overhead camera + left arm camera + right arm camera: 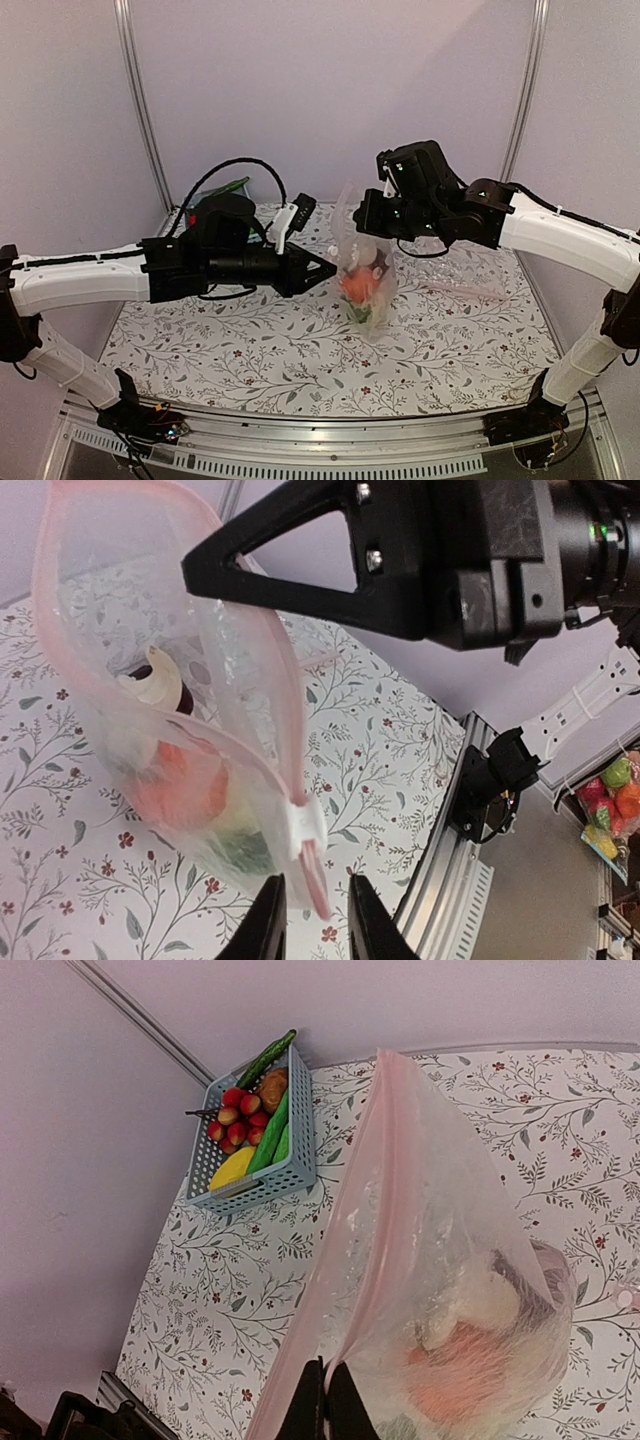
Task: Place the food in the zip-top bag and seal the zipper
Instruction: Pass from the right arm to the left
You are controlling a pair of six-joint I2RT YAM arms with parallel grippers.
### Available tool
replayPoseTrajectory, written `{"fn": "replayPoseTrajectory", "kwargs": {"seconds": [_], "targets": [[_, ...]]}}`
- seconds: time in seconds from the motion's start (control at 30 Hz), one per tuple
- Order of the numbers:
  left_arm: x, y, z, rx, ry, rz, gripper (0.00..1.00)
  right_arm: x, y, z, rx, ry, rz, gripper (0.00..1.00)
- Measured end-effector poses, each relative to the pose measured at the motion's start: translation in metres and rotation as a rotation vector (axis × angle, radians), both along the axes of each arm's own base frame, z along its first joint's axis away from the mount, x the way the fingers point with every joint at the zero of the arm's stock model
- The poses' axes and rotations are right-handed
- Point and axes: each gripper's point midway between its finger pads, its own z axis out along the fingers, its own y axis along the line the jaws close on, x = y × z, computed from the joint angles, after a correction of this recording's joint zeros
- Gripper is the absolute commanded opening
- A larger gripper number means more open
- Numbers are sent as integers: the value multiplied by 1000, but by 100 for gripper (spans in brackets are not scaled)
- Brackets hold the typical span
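Observation:
The zip-top bag [366, 280] hangs in the air between both arms, its mouth gaping. Inside lie the food pieces: an orange piece [180, 780], a cream-white vegetable [152, 687] and a dark maroon piece [522, 1285]. My right gripper [326, 1365] is shut on the pinkish zipper [362, 1250] strip and carries the bag from above [376, 222]. My left gripper [313, 882] stands with narrow open jaws on either side of the strip's loose end, just past the white slider [300, 830], touching neither.
A blue basket [262, 1182] with red fruits, a cucumber and other toy produce stands at the back left by the wall. A second clear bag [468, 287] lies flat at the right. The metal front rail [450, 870] bounds the flowered tablecloth [250, 340].

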Motion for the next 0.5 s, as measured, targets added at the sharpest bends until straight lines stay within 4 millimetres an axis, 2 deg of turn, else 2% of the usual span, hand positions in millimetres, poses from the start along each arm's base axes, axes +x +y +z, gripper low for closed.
{"fn": "replayPoseTrajectory", "kwargs": {"seconds": [0.37,0.5], "targets": [[6,-4,-4,13,1,16,18,0,0,0,1,0,1,0],[8,-4,-2,13,-5,25,8,0,0,0,1,0,1,0]]}}
